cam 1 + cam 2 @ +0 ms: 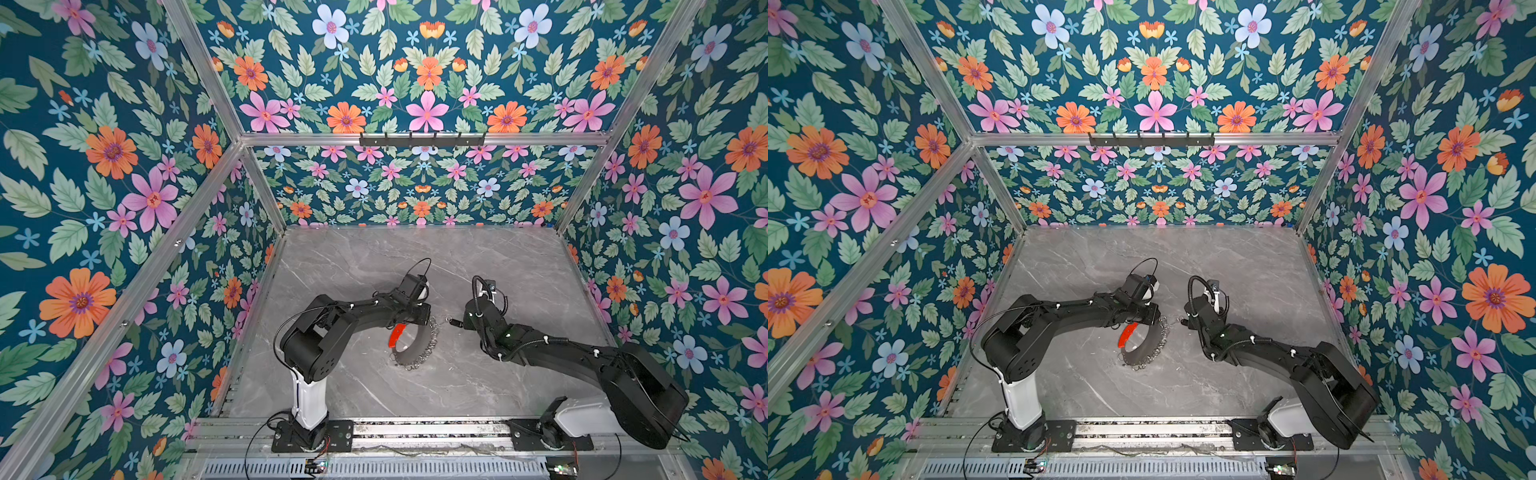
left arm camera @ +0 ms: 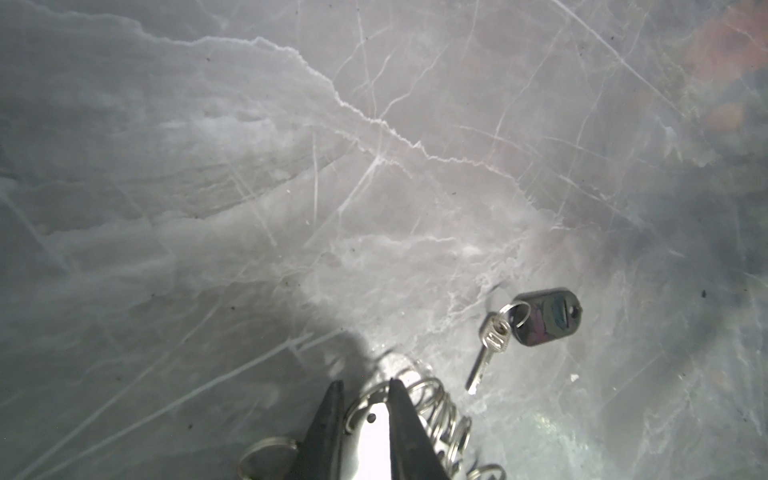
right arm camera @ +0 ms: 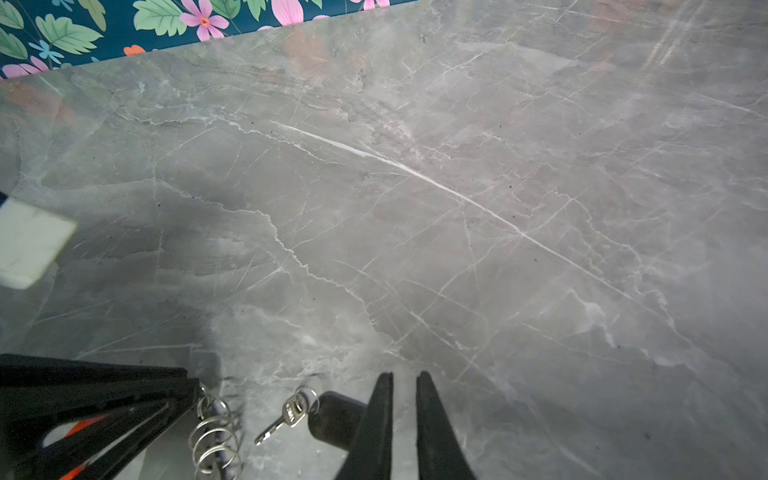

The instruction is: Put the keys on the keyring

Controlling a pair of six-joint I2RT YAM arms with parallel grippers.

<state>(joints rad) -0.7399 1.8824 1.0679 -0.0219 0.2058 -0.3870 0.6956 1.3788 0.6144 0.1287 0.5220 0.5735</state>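
The left gripper (image 2: 365,382) has its fingers astride the rim of the keyring (image 1: 415,353). The keys (image 2: 544,316) lie flat on the tabletop (image 1: 457,257), just beside its looped edge. The right gripper (image 3: 405,374) hovers beside them, fingers nearly clenched and empty. Open tabletop lies beyond.

Glossy black key tag (image 2: 548,318), keyring (image 1: 415,348) with shiny metal loops (image 2: 442,409), smooth marble-look table (image 2: 291,166)

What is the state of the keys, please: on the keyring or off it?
Off: the keys lie on the table, clear of the keyring and its loops.
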